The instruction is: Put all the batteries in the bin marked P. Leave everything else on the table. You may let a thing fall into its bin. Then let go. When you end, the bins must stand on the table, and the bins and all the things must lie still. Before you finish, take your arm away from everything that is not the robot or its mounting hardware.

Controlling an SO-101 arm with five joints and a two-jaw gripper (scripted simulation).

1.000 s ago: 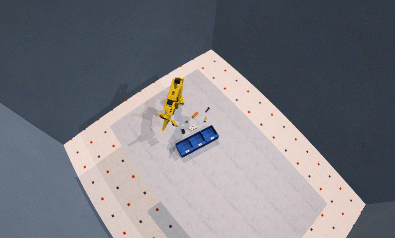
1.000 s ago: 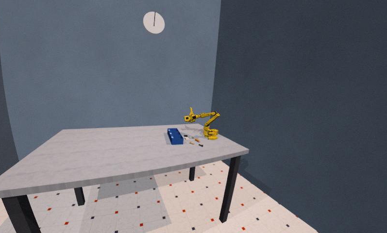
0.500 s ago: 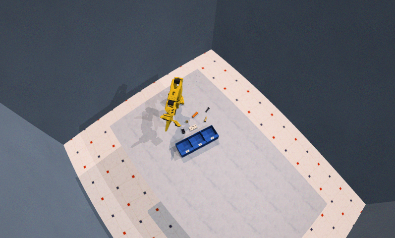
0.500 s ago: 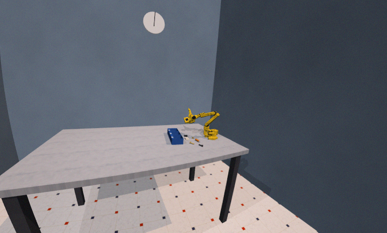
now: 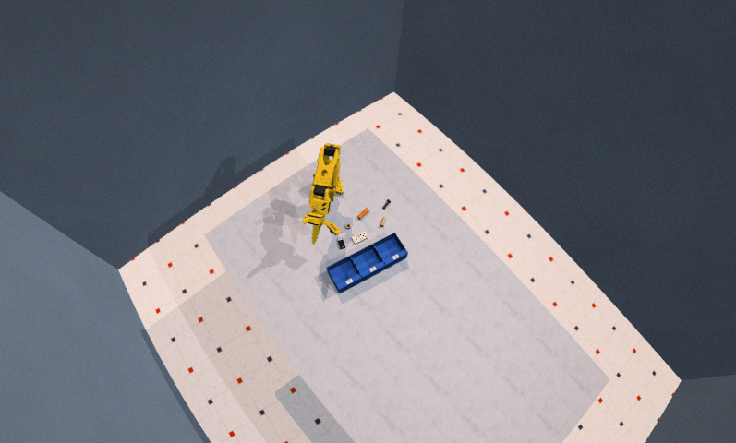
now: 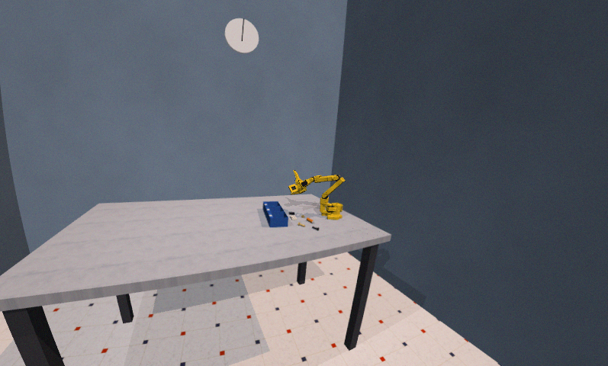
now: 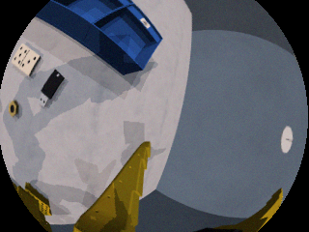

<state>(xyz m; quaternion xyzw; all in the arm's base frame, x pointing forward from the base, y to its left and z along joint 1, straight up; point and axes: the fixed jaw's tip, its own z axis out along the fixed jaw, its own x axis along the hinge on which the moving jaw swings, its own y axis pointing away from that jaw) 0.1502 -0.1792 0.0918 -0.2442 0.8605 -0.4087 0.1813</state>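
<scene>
My gripper (image 5: 320, 230) is open and empty, raised above the table beside the small things; it also shows in the exterior view (image 6: 294, 178). In the wrist view its yellow jaws stand wide apart with nothing between them. A blue bin with three compartments (image 5: 367, 261) stands on the table, and its labels are too small to read. An orange cylinder like a battery (image 5: 363, 213) lies behind the bin. A small black block (image 5: 341, 242) lies near the bin's left end and also shows in the wrist view (image 7: 52, 84).
A white dotted plate (image 5: 359, 238) lies next to the black block. A brass nut (image 5: 347, 226), a tan pin (image 5: 382, 221) and a black bolt (image 5: 388, 201) lie nearby. The arm's base (image 6: 332, 210) stands near the table's far right edge.
</scene>
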